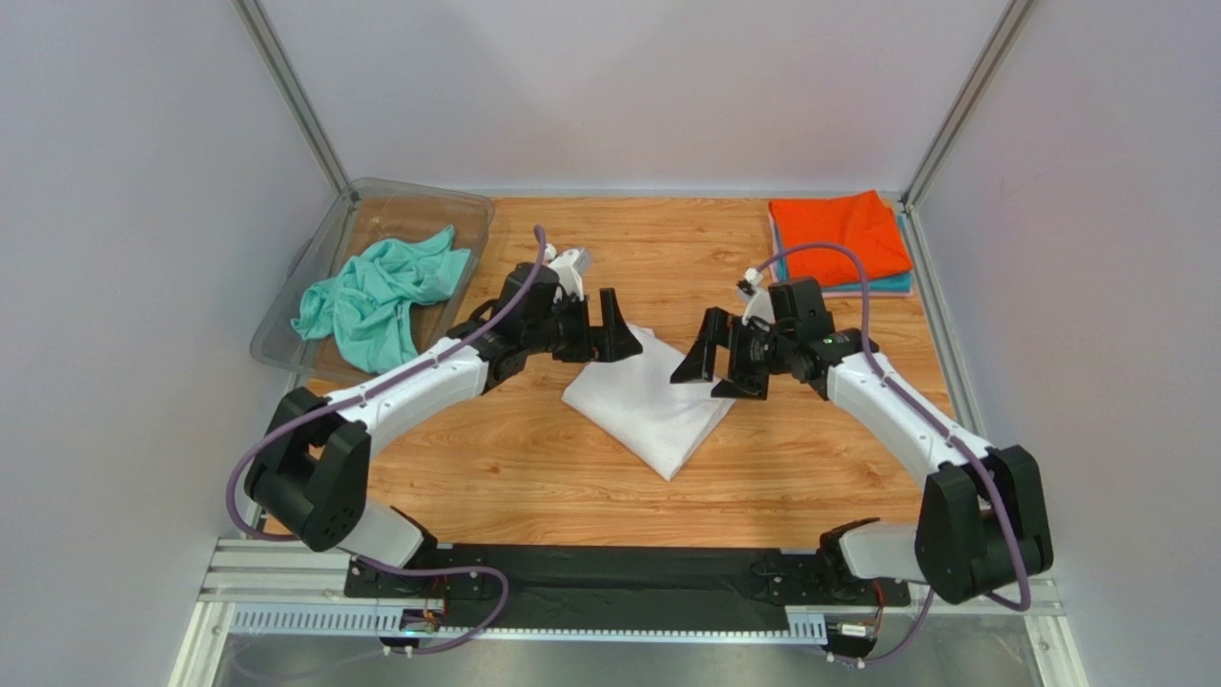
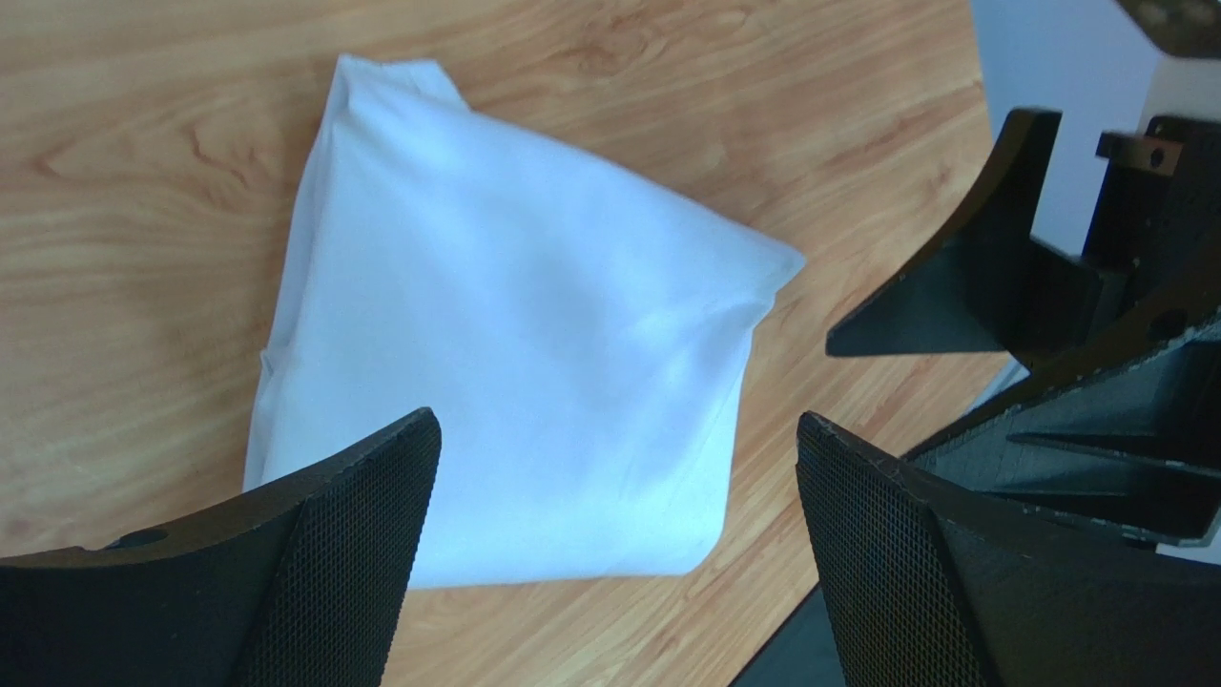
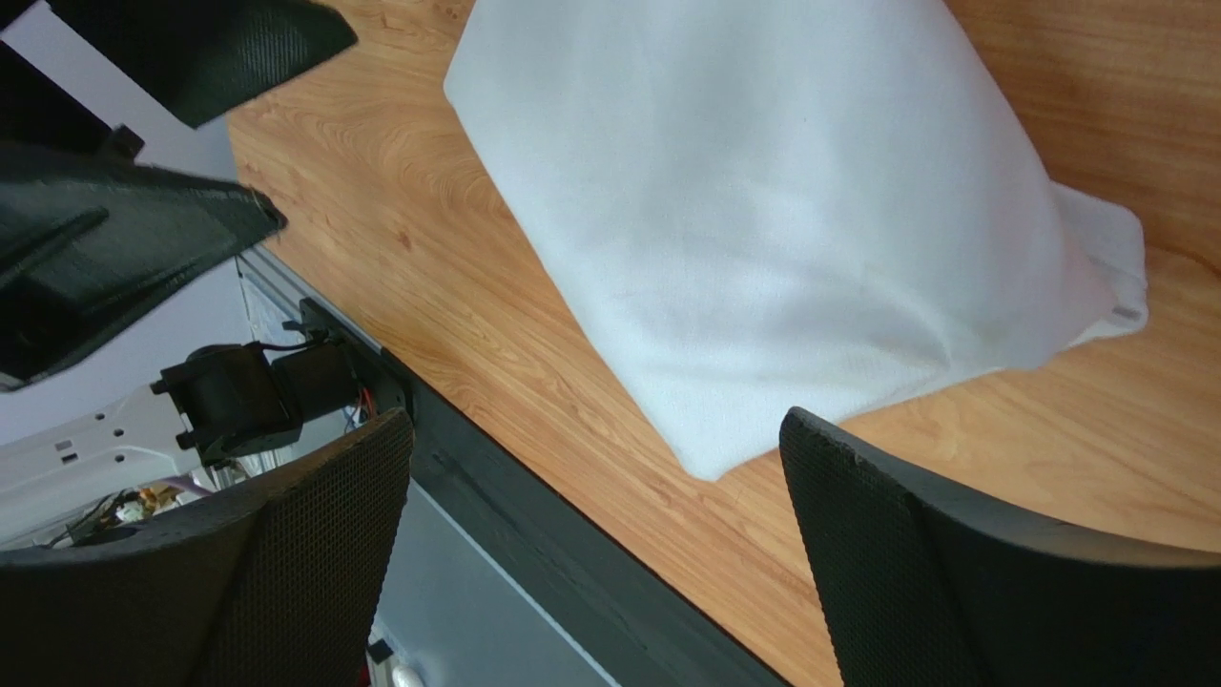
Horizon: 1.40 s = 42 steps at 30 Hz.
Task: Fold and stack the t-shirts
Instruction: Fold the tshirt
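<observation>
Status: partly complete. One white tee (image 1: 648, 404) lies folded at mid-counter, a compact packet set diamond-wise, skewed to the counter (image 1: 502, 473) edges. Its folds look finished, but it is not yet stacked. The stack sits in the far right corner: an orange tee (image 1: 839, 234) folded on top, with the edge of a teal tee (image 1: 892, 284) showing beneath. The edge of a pink tee can be made out at the bottom. A mint-green tee (image 1: 380, 298) lies crumpled and unfolded in the clear tray (image 1: 283, 332) at far left. Outstanding, by my assessment: move the white tee to the stack, then fold and stack the mint-green one. The left end effector (image 1: 599, 337) and right end effector (image 1: 724, 358) hang over the white tee's far side, both spread wide and holding nothing. They face one another closely, so clearance between them is tight. Bare wood is available on either side of the white tee and toward the stack. The near corner of the packet lies short of the counter's front edge.
</observation>
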Available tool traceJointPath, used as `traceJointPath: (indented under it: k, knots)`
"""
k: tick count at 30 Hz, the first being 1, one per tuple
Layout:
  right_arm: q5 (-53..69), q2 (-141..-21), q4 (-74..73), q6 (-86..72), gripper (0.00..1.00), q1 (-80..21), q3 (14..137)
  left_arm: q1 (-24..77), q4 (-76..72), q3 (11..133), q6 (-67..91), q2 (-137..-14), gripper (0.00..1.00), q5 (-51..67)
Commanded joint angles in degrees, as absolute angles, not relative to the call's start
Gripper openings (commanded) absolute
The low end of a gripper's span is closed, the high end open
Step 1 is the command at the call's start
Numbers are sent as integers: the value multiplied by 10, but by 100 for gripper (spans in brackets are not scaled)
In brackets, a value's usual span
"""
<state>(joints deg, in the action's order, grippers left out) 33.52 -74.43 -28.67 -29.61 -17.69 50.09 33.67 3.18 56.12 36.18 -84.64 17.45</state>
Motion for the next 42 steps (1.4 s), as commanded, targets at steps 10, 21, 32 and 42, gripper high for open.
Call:
traceJointPath:
  k: [10,21,32,42]
  knots:
    - [275,-923,-213,-289,100,-159,556,336,-69,525,399,-930,100,219]
    - [278,-1011,-212,-236,100,-145,575,343,-108,454,423,-955,100,223]
    - [217,-964,-294,-196,100,-146,655,432,-55,390,459,-845,100,135]
    - [80,-657,-420,-213,100,-170,678,477,174,444,405,-574,100,-59]
